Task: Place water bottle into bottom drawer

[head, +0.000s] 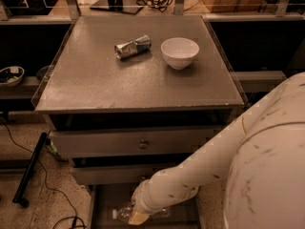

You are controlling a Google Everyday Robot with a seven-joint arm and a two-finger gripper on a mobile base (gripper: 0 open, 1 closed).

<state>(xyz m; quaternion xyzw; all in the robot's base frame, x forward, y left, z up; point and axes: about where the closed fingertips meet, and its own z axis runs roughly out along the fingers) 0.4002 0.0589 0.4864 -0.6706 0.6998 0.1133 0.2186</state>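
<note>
- Filling most of the view is a grey cabinet. Its flat top is wide and slightly scuffed.
- Below the top sit two closed grey drawers: an upper drawer with a small knob and a lower drawer under it. The lower drawer's front overhangs the space beneath.
- A white bowl stands upright at the back right of the top.
- A crushed can lies on its side just left of the bowl, apart from it.
- A black bar and a thin cable lie on the floor to the left, well away from the cabinet's open bottom.
- The white arm comes in from the lower right. It slopes down and to the left, crosses in front of the right ends of both closed drawers, and its wrist dips below the lower one.
- The bottom drawer is pulled out at floor level, its dark flat floor showing.
- The gripper is low inside this tray, right at the bottle. The wrist hides most of it, but it is shut; whether it grips cannot be told.
- The water bottle lies on its side in the bottom drawer. Its long axis runs left to right along the cabinet's front, with the white cap on the left. Its middle is hidden by the gripper.
</note>
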